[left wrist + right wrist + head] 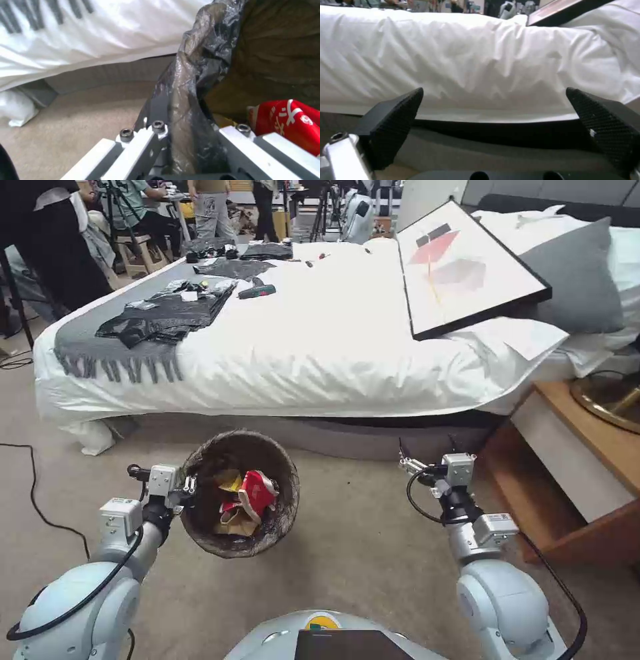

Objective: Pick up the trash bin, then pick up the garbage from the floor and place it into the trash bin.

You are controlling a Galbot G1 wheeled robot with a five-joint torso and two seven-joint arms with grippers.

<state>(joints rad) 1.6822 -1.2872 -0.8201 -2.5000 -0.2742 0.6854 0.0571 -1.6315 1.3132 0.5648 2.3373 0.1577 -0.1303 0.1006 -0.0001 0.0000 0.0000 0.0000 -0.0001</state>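
Observation:
The trash bin point(208, 460), lined with a dark bag, hangs above the carpet, held at its rim by my left gripper point(189, 488). In the left wrist view the left gripper point(186, 140) is shut on the bag-covered rim point(193, 82). Garbage lies inside the bin: a red-and-white carton point(257, 493) point(290, 120), a crumpled tan paper bag point(237, 523) and a yellow wrapper point(230, 480). My right gripper point(408, 465) hovers to the right of the bin, facing the bed's side. Its fingers point(396, 125) stand wide open around nothing, and the gripper point(496, 120) points at the white duvet.
The bed point(333, 353) with its white duvet stands straight ahead, with a framed picture point(467, 267) and dark clothes point(167, 317) on top. A wooden nightstand point(573, 473) is at the right. A black cable point(33, 493) runs over the carpet at the left.

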